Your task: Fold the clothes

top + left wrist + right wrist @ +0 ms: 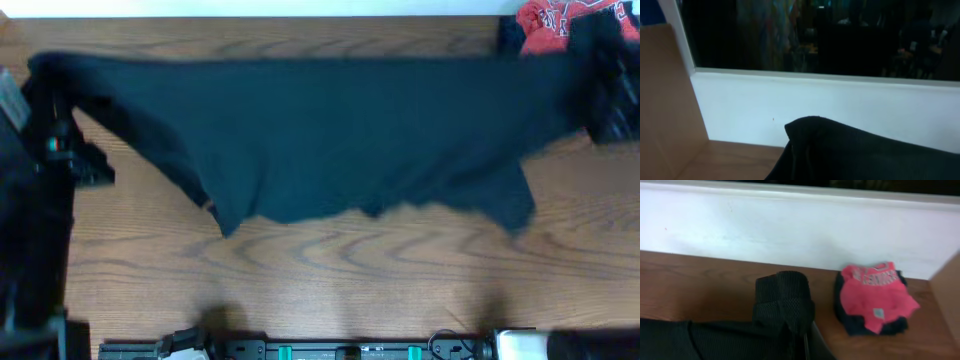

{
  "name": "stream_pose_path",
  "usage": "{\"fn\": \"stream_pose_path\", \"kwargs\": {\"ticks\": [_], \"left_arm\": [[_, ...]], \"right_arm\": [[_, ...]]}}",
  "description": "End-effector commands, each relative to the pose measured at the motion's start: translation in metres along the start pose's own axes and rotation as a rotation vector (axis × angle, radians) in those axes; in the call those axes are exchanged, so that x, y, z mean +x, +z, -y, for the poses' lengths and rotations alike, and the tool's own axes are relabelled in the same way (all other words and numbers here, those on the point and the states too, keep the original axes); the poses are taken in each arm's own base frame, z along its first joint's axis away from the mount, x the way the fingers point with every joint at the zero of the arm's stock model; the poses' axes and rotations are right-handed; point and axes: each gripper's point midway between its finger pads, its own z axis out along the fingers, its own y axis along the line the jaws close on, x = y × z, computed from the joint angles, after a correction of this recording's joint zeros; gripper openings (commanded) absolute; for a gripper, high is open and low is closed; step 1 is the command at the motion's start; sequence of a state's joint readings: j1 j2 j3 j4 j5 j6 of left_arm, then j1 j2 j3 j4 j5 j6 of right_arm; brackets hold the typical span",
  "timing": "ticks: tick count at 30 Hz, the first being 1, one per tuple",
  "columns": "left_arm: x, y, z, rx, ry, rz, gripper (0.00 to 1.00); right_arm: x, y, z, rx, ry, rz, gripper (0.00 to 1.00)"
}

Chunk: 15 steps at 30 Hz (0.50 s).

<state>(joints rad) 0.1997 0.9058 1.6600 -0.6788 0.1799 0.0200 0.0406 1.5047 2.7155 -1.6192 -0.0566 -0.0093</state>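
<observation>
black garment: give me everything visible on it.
The black garment is plain, dark, soft fabric, knit-textured up close. It is held stretched wide in the air above the wooden table, top edge pulled nearly straight, lower edge uneven. Its end corners bunch at the left end effector and right end effector, which seem to grip them; fingers hidden. No logo or label shows. The red shirt lies beside its right end.

Ovhd top-down — wrists face wall.
</observation>
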Motion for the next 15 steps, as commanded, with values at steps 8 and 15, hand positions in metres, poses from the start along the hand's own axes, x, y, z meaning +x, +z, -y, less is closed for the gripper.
{"fn": "stream_pose_path", "kwargs": {"ticks": [8,15], "left_arm": [[0.013,-0.022,-0.022,-0.141,0.013,-0.056,0.06],[0.055,0.007,-0.028,-0.145,-0.002,-0.242,0.06]], "right_arm": [[0.011,-0.062,0.035,0.215,0.018,0.069,0.01],[0.021,-0.005,0.021,0.105,0.003,-0.078,0.01]]}}
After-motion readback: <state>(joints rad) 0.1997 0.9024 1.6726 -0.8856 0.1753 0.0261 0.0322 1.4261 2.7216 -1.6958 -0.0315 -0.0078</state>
